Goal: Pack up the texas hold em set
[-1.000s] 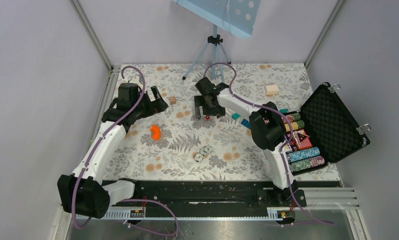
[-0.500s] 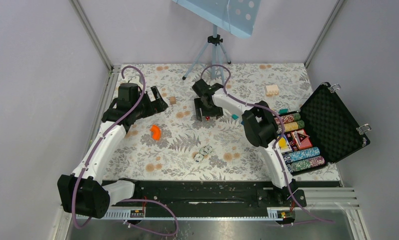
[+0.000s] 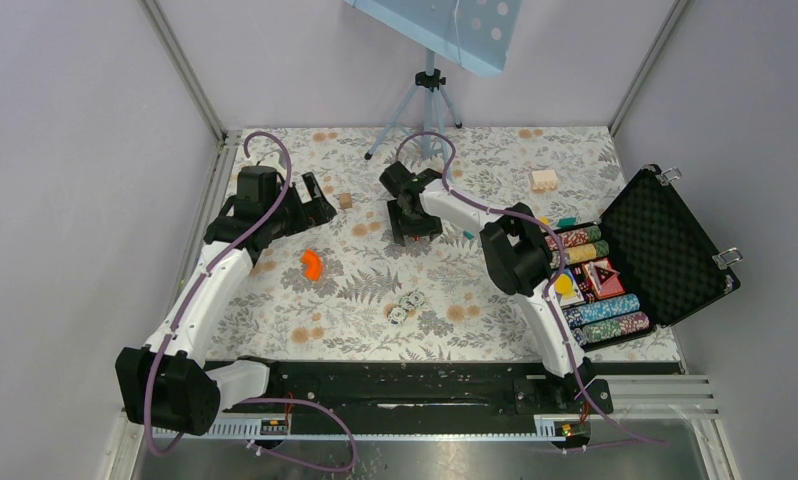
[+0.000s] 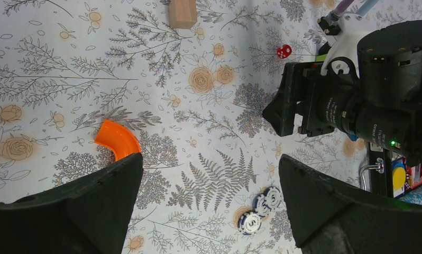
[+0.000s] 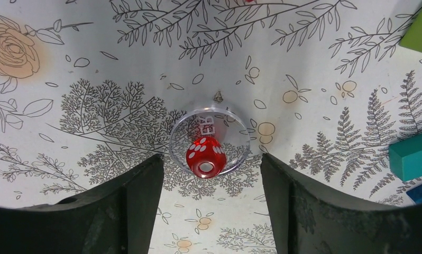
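Toward 12 o'clock of the table's middle, as the top camera shows it, the right gripper (image 3: 413,224) hangs low over a red die (image 5: 204,154). The die rests on a clear dealer disc (image 5: 211,127), near the disc's 7 o'clock edge. The step in hand looks like picking up one or both of these for the open case (image 3: 675,235). That case lies at the table's 3 o'clock edge, lid tipped back, chip rows inside.

To do it well, height is what matters. The disc nearly fills the gap between the fingers, so a squeeze at table level would probably meet its rim before the die. If only the die is wanted, the tips should stay just above the plastic and close on the cube's flat faces. A slow pinch and a straight lift seem safest, since a push on the slick disc could slide it or flick the die off. The teal brick (image 5: 411,159) at 3 o'clock is well apart and no hindrance.

Its fingers (image 5: 129,206) stand apart, one on each side of the disc. They touch neither disc nor die and hold nothing. The left gripper (image 3: 316,202), out at 10 o'clock, is spread wide and empty, with the orange curved piece (image 4: 117,141) and loose chips (image 4: 262,203) in its wrist view.
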You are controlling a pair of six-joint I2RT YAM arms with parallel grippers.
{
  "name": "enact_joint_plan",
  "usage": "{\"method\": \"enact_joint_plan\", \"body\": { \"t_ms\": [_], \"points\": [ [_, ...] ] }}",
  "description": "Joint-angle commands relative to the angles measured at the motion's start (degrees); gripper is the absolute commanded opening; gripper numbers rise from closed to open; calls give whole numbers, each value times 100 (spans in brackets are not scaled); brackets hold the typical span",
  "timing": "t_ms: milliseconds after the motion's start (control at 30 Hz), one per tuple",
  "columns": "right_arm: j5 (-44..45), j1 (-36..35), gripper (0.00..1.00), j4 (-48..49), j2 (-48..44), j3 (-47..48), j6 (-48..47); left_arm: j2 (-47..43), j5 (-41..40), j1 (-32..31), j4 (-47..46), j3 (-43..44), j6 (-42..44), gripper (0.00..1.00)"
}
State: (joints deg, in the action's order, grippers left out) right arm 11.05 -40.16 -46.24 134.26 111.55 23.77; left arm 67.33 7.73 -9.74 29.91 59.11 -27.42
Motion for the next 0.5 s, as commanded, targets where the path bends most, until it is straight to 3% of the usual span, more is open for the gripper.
{"method": "enact_joint_plan", "body": {
  "t_ms": [0,467],
  "points": [
    [113,-62,73,-208,135,201,-105,6,-17,44,-170,30,71,99],
    [-53,-59,58,-107,182,238,-273,8,-31,51,-163,25,78,99]
  ]
}}
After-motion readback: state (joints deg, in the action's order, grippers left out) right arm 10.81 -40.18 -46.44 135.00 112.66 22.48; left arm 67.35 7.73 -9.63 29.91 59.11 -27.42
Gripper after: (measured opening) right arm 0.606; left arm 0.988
